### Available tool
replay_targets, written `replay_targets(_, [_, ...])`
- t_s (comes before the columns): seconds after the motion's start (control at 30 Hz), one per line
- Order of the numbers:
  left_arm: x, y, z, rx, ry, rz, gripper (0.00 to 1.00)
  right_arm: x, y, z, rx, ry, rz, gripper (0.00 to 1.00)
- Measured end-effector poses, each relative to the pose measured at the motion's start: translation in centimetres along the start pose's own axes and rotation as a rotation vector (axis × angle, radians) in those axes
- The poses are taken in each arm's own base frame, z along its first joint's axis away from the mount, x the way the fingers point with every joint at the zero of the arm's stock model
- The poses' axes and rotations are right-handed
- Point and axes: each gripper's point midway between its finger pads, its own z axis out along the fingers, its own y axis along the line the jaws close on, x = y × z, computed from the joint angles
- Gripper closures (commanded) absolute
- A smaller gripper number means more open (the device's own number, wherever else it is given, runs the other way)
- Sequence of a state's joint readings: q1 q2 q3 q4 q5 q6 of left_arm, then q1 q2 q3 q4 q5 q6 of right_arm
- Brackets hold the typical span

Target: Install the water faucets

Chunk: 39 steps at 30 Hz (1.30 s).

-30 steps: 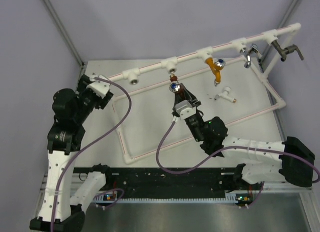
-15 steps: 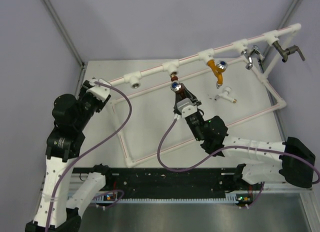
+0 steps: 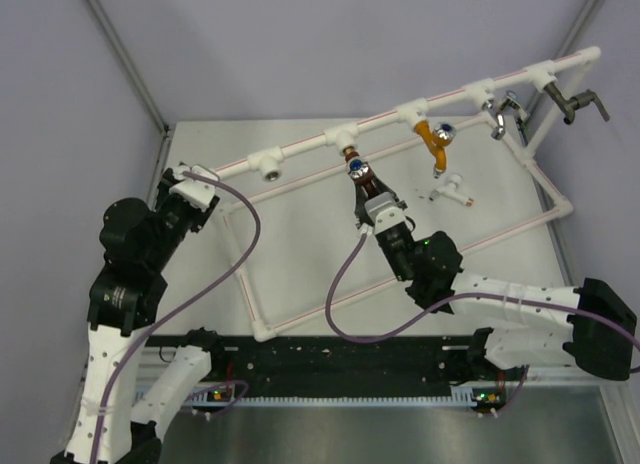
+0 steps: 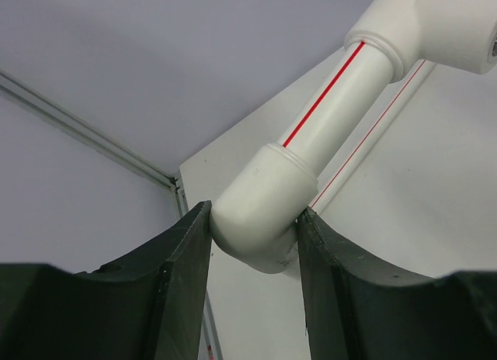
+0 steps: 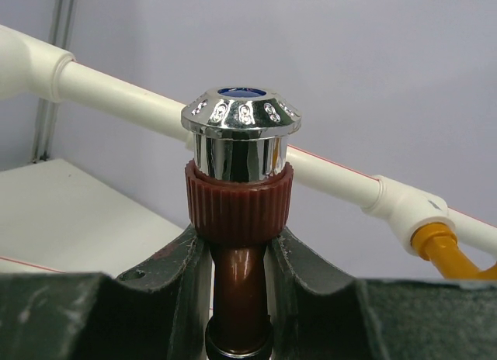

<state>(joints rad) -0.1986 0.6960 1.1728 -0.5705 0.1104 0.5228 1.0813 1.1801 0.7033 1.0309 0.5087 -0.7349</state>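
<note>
Top view: white pipe frame lies tilted on the table. Left gripper, at 10 o'clock on the table, is clamped on the frame's corner elbow. Right gripper, near table centre, grips the reddish-brown faucet. The faucet points to 12 o'clock and its far end is at a tee socket; whether the thread is seated cannot be told. A yellow faucet hangs from the next tee, at 2 o'clock from the right gripper. A white faucet lies loose on the table at 3 o'clock.

Left wrist: both dark fingers press the sides of the elbow; a red-striped pipe runs off to 1 o'clock.

Right wrist: the fingers pinch the faucet's brown stem below its ribbed collar. A chrome, blue-topped cap stands at 12 o'clock, the yellow faucet at 4 o'clock.
</note>
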Motion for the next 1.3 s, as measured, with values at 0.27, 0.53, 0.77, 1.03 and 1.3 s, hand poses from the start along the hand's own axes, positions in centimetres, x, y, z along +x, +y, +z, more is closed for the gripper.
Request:
replay_targets(0.27, [-0.1, -0.2, -0.3, 0.005, -0.009, -0.001, 0.88, -0.6, -0.2, 0.3, 0.005, -0.013, 0.018, 1.0])
replay_targets(0.53, [0.0, -0.4, -0.3, 0.005, -0.01, -0.004, 0.88, -0.7, -0.1, 0.3, 0.002, -0.017, 0.028, 1.0])
replay_targets(0.77, [0.0, -0.4, -0.3, 0.005, -0.01, -0.004, 0.88, -0.6, -0.1, 0.4, -0.036, -0.035, -0.08, 1.0])
replay_targets(1.03, [0.0, -0.4, -0.3, 0.005, -0.01, -0.006, 0.88, 1.1, -0.3, -0.3, -0.108, -0.029, -0.295, 1.0])
replay_targets(1.3, [0.1, -0.4, -0.2, 0.004, -0.007, -0.007, 0.88, 2.1, -0.5, -0.4, -0.137, 0.003, -0.44, 1.0])
